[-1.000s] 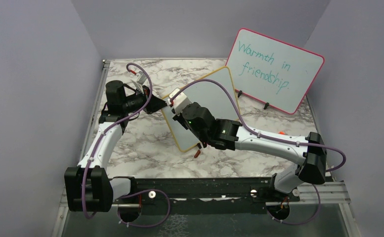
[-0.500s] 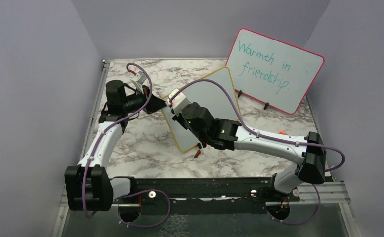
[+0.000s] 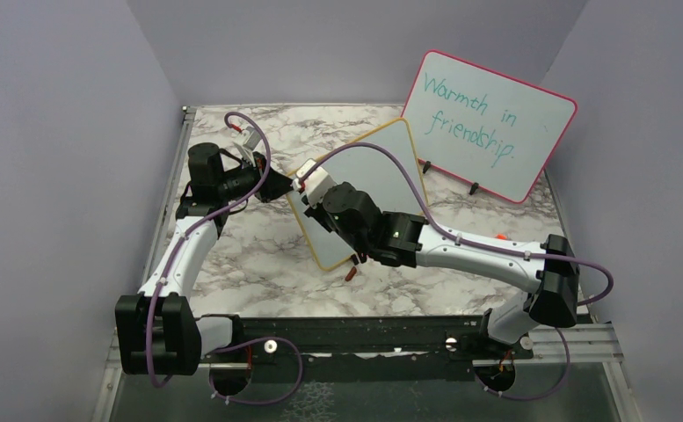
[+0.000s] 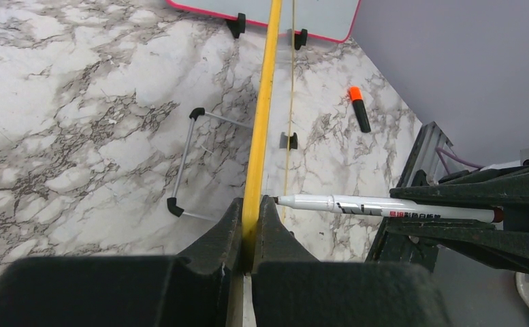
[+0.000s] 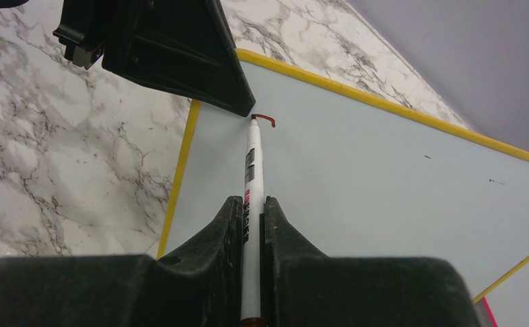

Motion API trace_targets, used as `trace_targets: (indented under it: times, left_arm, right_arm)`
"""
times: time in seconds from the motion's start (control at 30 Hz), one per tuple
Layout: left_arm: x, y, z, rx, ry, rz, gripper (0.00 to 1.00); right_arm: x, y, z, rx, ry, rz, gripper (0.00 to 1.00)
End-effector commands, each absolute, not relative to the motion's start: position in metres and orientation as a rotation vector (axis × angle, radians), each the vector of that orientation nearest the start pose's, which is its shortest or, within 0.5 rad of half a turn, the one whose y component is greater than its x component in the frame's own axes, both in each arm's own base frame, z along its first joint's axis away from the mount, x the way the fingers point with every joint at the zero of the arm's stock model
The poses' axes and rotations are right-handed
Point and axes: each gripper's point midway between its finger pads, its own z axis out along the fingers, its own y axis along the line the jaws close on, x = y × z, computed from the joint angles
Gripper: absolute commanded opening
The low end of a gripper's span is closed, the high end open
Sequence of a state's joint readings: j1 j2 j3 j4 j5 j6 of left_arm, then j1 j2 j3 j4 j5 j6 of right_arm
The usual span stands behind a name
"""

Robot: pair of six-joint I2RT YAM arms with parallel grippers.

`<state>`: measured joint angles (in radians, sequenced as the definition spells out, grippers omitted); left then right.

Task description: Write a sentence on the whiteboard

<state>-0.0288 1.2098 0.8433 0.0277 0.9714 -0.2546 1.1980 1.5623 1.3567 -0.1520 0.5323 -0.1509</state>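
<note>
The whiteboard (image 3: 381, 163), yellow-framed, stands tilted mid-table. My left gripper (image 3: 295, 185) is shut on its left edge; the left wrist view shows the yellow frame (image 4: 260, 129) pinched between the jaws of the left gripper (image 4: 250, 208). My right gripper (image 5: 250, 204) is shut on a white marker (image 5: 252, 163), whose tip touches the whiteboard (image 5: 357, 170) near its top left corner. Of the sentence, only a short red-brown curved stroke (image 5: 265, 118) shows at the tip. In the left wrist view the marker (image 4: 377, 206) points at the board face. From above, the right gripper (image 3: 316, 189) covers the stroke.
A pink-framed board (image 3: 487, 123) with teal handwriting stands at the back right. An orange-capped marker (image 4: 359, 109) lies on the marble table (image 3: 258, 255) to the right. A wire stand (image 4: 186, 160) rests behind the yellow board. Grey walls enclose three sides.
The right gripper with the marker has shifted slightly left along the board's top left corner. The left arm has held still.
</note>
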Motion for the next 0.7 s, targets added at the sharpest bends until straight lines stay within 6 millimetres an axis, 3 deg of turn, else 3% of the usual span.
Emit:
trace_targets:
  times: [0.0,0.67]
  left_arm:
    - [0.324,-0.153,0.212,0.441,1.913,-1.016,0.00]
    - [0.325,-0.153,0.211,0.436,1.919,-1.014,0.00]
  right_arm:
    - [0.253,0.413,0.271,-0.916,1.650,0.245,0.01]
    - [0.241,0.416,0.247,-1.017,1.691,0.229,0.01]
